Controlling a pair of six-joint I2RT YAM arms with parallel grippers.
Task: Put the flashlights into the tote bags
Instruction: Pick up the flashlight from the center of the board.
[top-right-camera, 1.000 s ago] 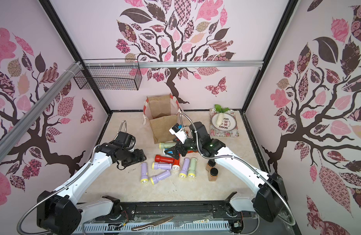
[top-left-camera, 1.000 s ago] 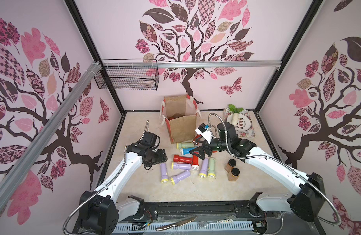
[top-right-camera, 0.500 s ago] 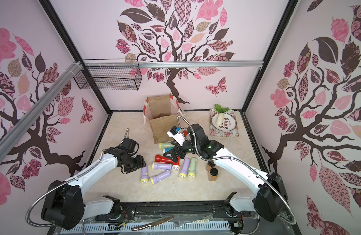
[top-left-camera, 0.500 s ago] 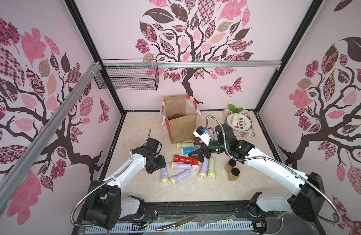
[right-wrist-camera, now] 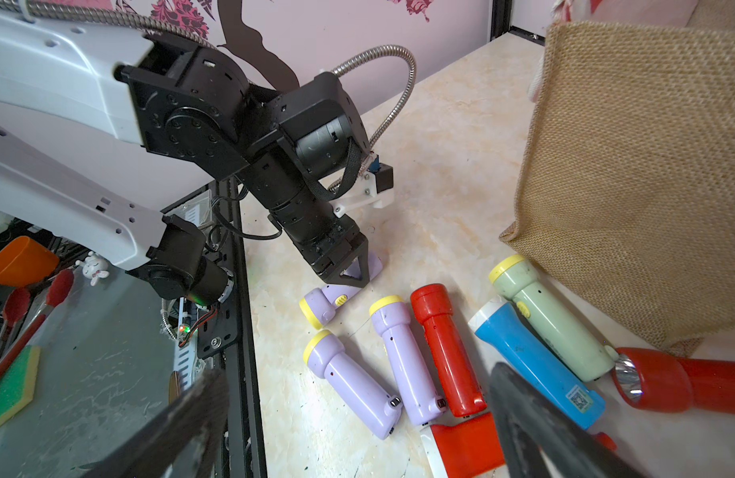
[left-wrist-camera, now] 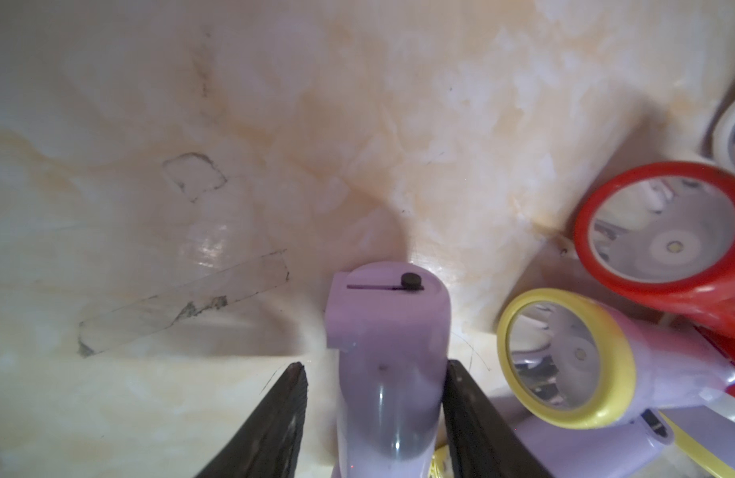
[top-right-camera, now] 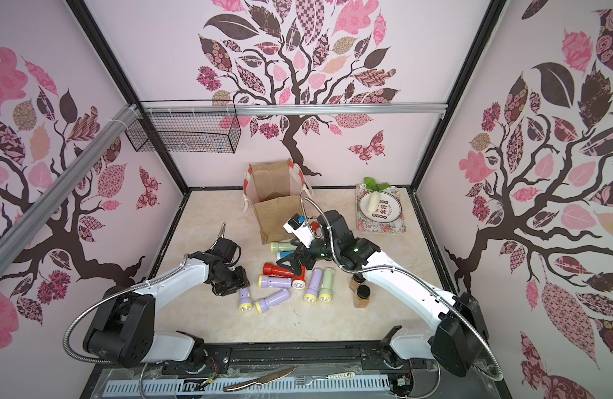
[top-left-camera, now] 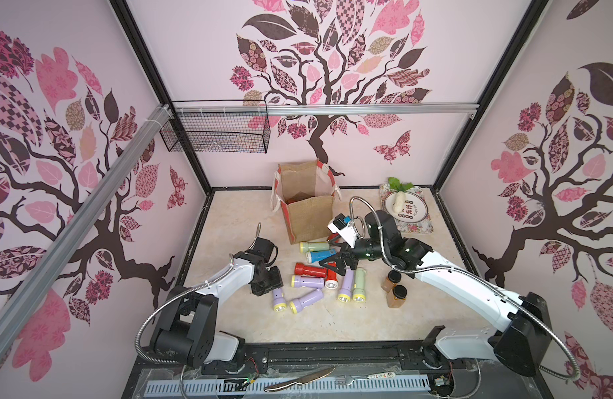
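1 flashlight (left-wrist-camera: pixel 388 364), left pincer (left-wrist-camera: pixel 374 366) astride, perhaps touching

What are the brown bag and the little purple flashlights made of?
The bag looks like rough burlap cloth: its coarse weave shows. The purple flashlights look like smooth, slightly shiny plastic, probably: light glints off their rounded bodies.

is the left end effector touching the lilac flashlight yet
Touching, on one side only. In the left wrist view one finger of the left end effector lies flush against the lilac flashlight; table shows between the other finger and it.
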